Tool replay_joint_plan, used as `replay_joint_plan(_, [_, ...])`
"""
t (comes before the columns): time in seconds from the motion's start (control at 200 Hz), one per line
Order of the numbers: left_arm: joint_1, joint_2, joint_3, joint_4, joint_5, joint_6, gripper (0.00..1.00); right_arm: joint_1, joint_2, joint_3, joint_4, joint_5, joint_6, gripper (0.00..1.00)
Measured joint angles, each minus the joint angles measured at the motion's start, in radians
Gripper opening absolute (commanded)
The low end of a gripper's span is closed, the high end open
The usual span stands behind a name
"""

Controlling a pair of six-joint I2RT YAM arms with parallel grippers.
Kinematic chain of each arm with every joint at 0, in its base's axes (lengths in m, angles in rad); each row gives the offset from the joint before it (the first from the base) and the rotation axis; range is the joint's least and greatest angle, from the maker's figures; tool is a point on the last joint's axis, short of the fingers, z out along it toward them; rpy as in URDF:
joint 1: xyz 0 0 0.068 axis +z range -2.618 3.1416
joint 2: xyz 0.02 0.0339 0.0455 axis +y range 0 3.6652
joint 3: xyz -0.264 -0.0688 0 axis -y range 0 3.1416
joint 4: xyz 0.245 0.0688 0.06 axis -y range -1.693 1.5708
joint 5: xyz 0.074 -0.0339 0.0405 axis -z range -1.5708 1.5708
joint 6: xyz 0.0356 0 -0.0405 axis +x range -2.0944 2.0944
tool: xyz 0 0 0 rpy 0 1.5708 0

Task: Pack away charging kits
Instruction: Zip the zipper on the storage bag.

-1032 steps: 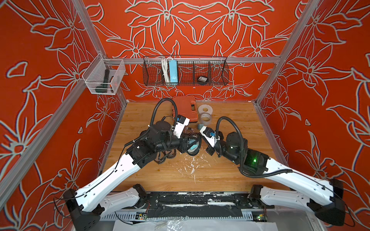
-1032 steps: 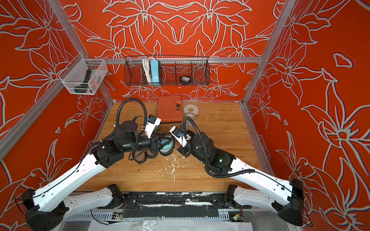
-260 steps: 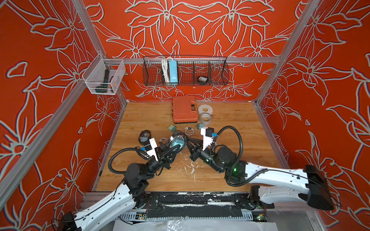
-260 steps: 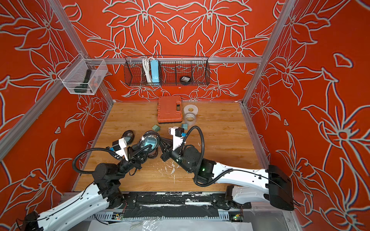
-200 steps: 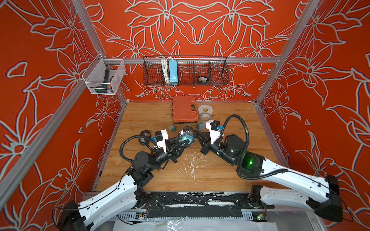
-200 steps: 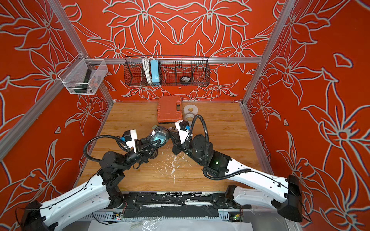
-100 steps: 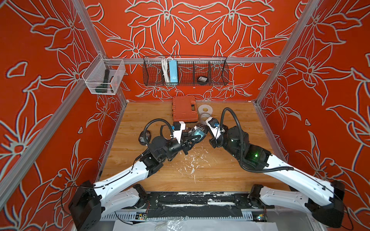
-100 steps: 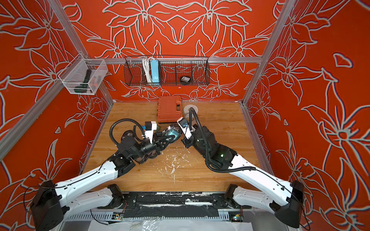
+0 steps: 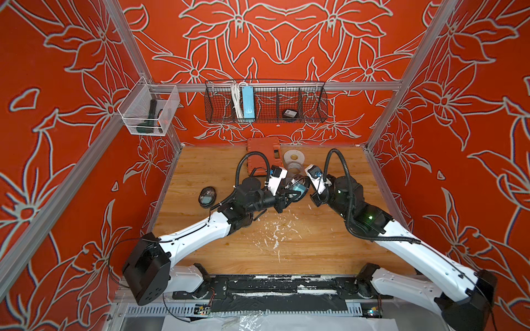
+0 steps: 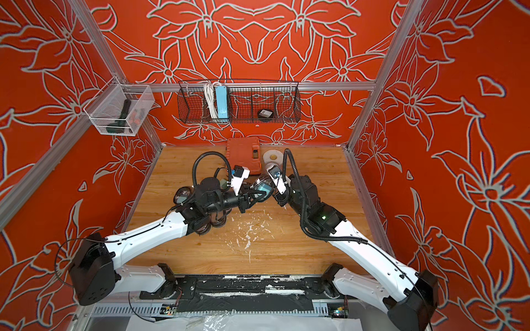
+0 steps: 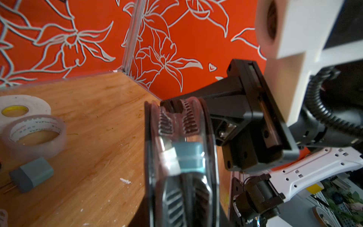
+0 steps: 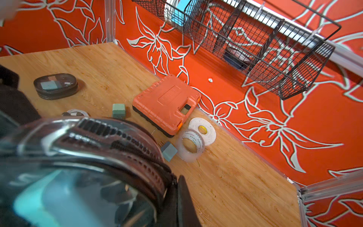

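Observation:
A black-rimmed clear pouch [image 9: 298, 185] [image 10: 262, 187] with a teal plug inside hangs above the mid-back of the table, held from both sides. My left gripper [image 9: 286, 196] [image 11: 184, 196] is shut on its body. My right gripper [image 9: 309, 191] [image 12: 172, 196] is shut on its rim. In the left wrist view the pouch [image 11: 180, 157] stands edge-on. A second filled pouch [image 9: 207, 197] [image 12: 56, 85] lies at the table's left. Two loose teal plugs [image 12: 118, 110] [image 12: 169, 151] and a coiled white cable [image 12: 75, 113] lie near the orange case.
An orange case [image 9: 262, 154] and two tape rolls [image 12: 191, 144] [image 12: 203, 130] sit by the back wall. The wire basket [image 9: 265, 101] on that wall holds a light-blue power strip [image 9: 247, 101] and a dark pouch [image 9: 289, 113]. A clear bin [image 9: 147, 111] hangs on the left wall.
Both arms have carried the pouch toward the back wall. Both grips stay as they were.

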Motion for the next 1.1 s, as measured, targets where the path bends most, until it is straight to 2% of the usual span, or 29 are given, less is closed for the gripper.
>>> replay_joint_plan(0.145, [0.002, 0.055, 0.061, -0.089, 0.027, 0.002, 0.00, -0.053, 0.026, -0.003, 0.001, -0.103, -0.034, 0.00])
replay_joint_plan(0.455, [0.014, 0.000, 0.005, -0.149, 0.014, -0.028, 0.00, -0.060, 0.094, -0.010, 0.032, -0.201, -0.146, 0.00])
replay_joint_plan(0.621, [0.013, -0.020, 0.002, -0.188, 0.037, -0.034, 0.00, -0.062, 0.029, -0.143, 0.198, -0.254, -0.278, 0.00])
replay_joint_plan(0.696, [0.007, -0.026, 0.001, -0.208, 0.062, -0.034, 0.00, -0.064, -0.012, -0.182, 0.216, -0.277, -0.327, 0.00])
replay_joint_plan(0.806, [0.006, -0.037, 0.020, -0.231, 0.092, -0.037, 0.00, -0.066, -0.035, -0.158, 0.191, -0.301, -0.399, 0.00])
replay_joint_plan(0.991, [0.003, -0.064, 0.060, -0.251, 0.129, -0.042, 0.00, -0.069, -0.033, -0.024, 0.083, -0.369, -0.531, 0.00])
replay_joint_plan(1.101, [0.000, -0.071, 0.061, -0.239, 0.163, -0.049, 0.00, -0.072, -0.039, -0.001, 0.070, -0.414, -0.565, 0.00])
